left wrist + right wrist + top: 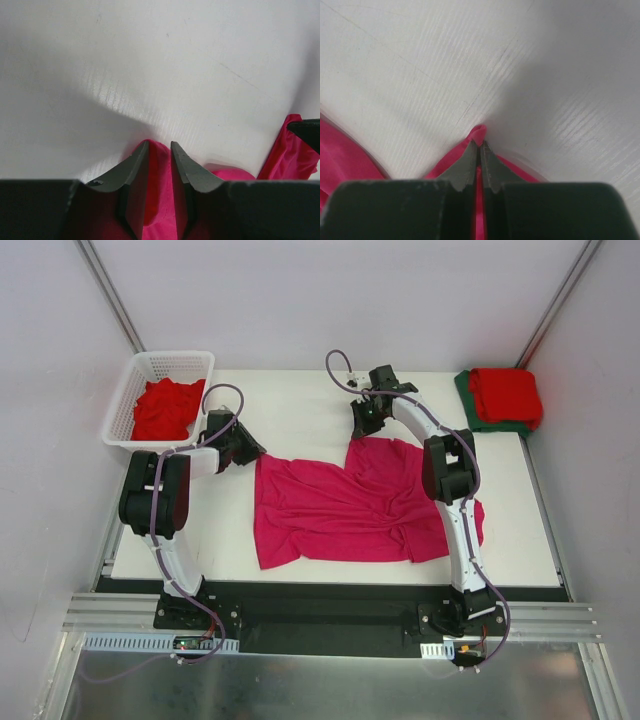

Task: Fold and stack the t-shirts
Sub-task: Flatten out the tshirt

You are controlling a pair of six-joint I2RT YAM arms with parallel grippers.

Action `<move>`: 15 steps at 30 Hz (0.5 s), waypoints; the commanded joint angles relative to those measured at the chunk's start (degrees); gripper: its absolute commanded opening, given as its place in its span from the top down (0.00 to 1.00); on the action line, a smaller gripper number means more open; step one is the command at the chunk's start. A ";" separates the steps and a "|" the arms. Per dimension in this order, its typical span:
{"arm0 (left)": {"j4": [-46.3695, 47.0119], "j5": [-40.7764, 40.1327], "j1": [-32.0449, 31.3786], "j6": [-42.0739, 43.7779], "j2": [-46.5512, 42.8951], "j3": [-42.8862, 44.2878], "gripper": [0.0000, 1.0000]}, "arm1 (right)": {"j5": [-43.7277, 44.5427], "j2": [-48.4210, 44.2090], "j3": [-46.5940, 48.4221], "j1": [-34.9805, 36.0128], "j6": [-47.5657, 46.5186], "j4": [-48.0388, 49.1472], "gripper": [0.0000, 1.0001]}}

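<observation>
**Fingers of both arms pinching the magenta shirt's far edge**

Left fingers (145, 157) stand close together with a fold of the magenta t-shirt (158, 195) filling the narrow gap between them, so they are nipping the cloth. Their tips sit low on the white bench (150, 60). From above, the left fingers (250, 448) are at the shirt's 10 o'clock corner.

Right fingers (472, 155) are pressed almost flat together, with a small nub of the same magenta cloth poking out past the tips and more of it trailing off at 8 o'clock (340, 160). From above, the right fingers (362, 425) hold the shirt's far edge at about 12 o'clock.

Between the two arms the magenta t-shirt (330, 505) lies spread and wrinkled across the middle of the bench (300, 400). Its 3 o'clock side passes under the right arm.

At the bench's 10 o'clock corner, just beyond the left arm, stands a white lattice basket (170, 358) with crumpled red t-shirts (165, 408) inside. At the 2 o'clock corner, well apart from the magenta shirt, a folded red t-shirt (505, 395) rests on a folded dark green t-shirt (466, 388), whose edges show around it.
</observation>
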 commanded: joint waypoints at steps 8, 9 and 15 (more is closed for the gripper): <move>0.20 -0.01 0.40 0.68 0.25 0.16 1.00 | -0.16 -1.04 -0.30 -0.44 -1.24 -0.99 0.99; 0.20 -0.10 0.40 0.77 0.07 0.16 1.00 | -0.25 -1.04 -0.30 -0.44 -1.24 -0.99 0.99; -0.06 -0.54 0.40 2.26 -2.47 -0.63 1.00 | 1.68 -3.23 -2.40 -0.61 -0.63 0.93 0.99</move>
